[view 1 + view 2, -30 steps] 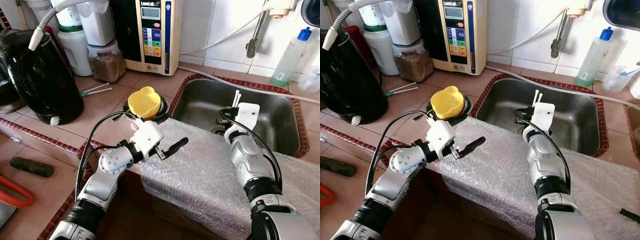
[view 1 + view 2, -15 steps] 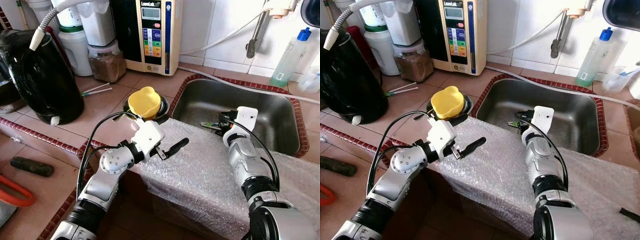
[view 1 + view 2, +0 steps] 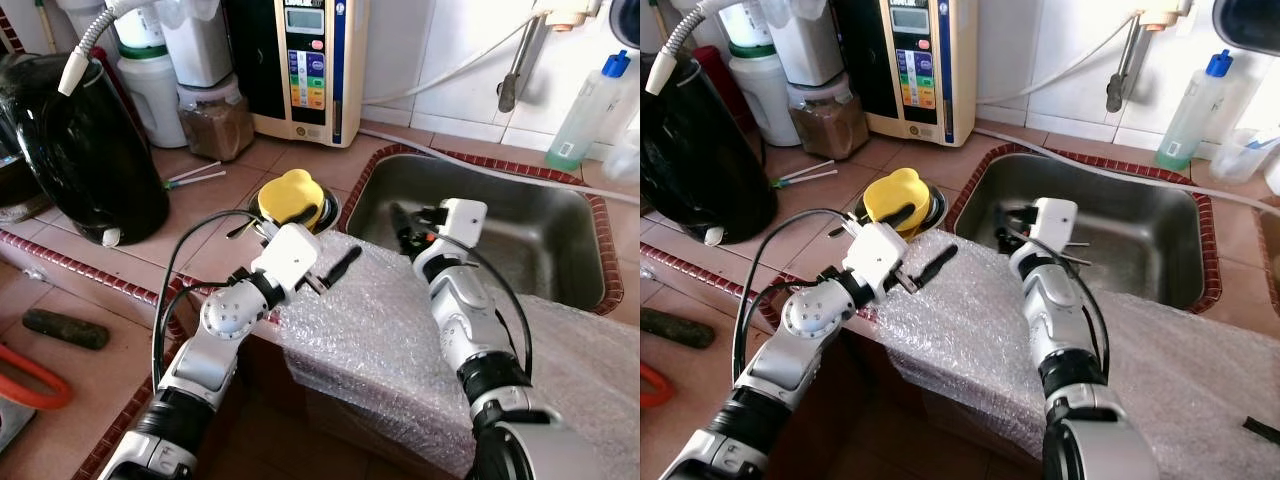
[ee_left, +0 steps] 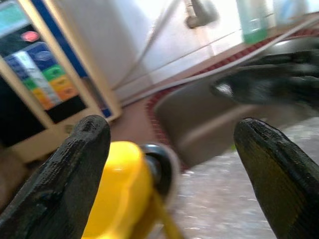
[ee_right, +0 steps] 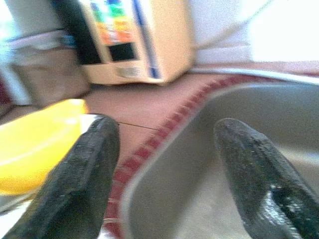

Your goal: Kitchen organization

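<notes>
The left end effector hung with its fingers spread wide and nothing between them, just beside the near left corner of the sink, over the bubble wrap. One of its fingers reached toward the yellow lid; whether it touched the lid could not be told. The right end effector hovered at the sink's left rim, pointing toward that same lid, its fingers likewise parted and empty.

By size, the worktop of brown tiles came first, spreading to the left of the sink. The steel sink was sunk into it, edged with red trim. The sheet of bubble wrap draped over the worktop's front edge just before the sink. A big black kettle stood well to the sink's left, and a cream water appliance stood against the wall behind the sink's left corner, with a jar of brown powder beside it. A green-tinted bottle with a blue cap sat behind the sink's right corner. The yellow lid rested on a dark round dish just left of the sink's rim. Two white sticks lay on the tiles, further left.

As for progress, the tidying seemed barely begun: neither end effector carried anything, and the lid, sticks and jar sat loose about the worktop. Both end effectors converging on the yellow lid suggested it was the piece in hand, with its grasp not yet made.
</notes>
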Controlling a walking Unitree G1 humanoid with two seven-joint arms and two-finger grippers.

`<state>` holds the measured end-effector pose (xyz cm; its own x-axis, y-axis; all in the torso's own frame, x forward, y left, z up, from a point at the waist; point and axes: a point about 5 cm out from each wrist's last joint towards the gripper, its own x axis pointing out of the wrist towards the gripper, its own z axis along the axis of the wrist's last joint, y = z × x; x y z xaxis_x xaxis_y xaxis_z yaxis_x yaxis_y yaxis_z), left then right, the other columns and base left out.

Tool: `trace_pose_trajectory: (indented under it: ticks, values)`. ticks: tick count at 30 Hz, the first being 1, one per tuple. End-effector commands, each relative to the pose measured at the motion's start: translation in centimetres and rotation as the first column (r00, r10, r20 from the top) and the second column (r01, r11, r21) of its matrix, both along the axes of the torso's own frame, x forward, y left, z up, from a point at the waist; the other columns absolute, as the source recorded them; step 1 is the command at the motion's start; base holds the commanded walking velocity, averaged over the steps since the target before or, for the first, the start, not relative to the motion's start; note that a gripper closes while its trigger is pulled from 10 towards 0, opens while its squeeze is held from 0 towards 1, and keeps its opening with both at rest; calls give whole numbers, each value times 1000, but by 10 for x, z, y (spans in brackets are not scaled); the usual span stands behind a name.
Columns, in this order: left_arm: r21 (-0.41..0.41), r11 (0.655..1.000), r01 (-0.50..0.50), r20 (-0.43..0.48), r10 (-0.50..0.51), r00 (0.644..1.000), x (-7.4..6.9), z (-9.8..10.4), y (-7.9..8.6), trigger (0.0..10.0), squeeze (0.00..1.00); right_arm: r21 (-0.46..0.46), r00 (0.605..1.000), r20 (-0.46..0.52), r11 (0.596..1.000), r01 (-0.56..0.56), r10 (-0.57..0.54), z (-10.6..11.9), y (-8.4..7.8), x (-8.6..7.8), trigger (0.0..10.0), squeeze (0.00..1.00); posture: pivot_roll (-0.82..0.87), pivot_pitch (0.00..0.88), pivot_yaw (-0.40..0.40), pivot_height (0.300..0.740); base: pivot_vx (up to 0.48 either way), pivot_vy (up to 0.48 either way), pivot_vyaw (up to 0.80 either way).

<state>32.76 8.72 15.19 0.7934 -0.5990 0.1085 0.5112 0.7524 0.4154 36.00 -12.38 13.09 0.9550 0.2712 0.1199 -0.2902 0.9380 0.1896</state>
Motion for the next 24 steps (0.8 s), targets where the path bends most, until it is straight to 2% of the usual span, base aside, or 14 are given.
trace_pose_trajectory:
  ticks: [1,6,10,13,14,15,17,18,19,21,23,24]
  values:
    - [8,996,-93,23,93,995,11,4,9,10000,1000,-32,994,74,997,-73,76,11,13,-5,10000,1000,61,0,39,740,0,0,0]
    - [-67,980,-190,-9,189,982,24,11,18,10000,1000,-90,973,161,984,-153,166,24,29,-15,10000,1000,55,0,45,740,0,0,0]
    - [-112,962,-249,-26,248,968,26,12,24,10000,1000,-78,974,202,993,-90,104,33,28,-18,10000,1000,53,0,47,740,0,0,0]
    - [-177,939,-294,-35,293,955,24,13,30,10000,1000,-85,973,225,996,-29,47,38,25,-24,10000,1000,52,0,47,740,0,0,0]
    - [-191,931,-312,-38,311,950,24,13,33,10000,1000,-80,973,228,997,-15,33,39,24,-26,10000,1000,53,0,46,740,0,0,0]
    - [-225,904,-363,-58,360,931,23,12,40,10000,1000,-86,972,234,996,8,12,40,21,-31,10000,1000,52,0,46,740,0,0,0]
    - [-244,888,-390,-79,382,921,23,11,44,10000,1000,-96,972,233,995,20,3,40,19,-34,10000,1000,50,0,46,740,0,0,0]
    - [-259,872,-414,-111,399,910,21,8,48,10000,408,-96,976,218,995,25,-3,37,17,-37,10000,1000,50,0,46,740,0,0,0]
    - [-267,853,-449,-146,425,894,21,4,53,10000,0,-98,979,202,995,33,-13,33,14,-40,10000,1000,52,0,45,740,0,0,0]
    - [-269,840,-471,-167,441,882,21,1,57,10000,0,-99,981,192,994,39,-19,30,13,-41,10000,1000,52,0,45,740,0,0,0]
    - [-302,801,-516,-235,462,855,26,-1,61,10000,0,-114,983,183,993,40,-19,29,15,-45,10000,1000,49,0,43,740,0,0,0]
    - [-309,795,-522,-248,463,851,27,0,61,10000,0,-116,983,182,993,39,-17,29,15,-46,10000,1000,49,0,43,740,0,0,0]
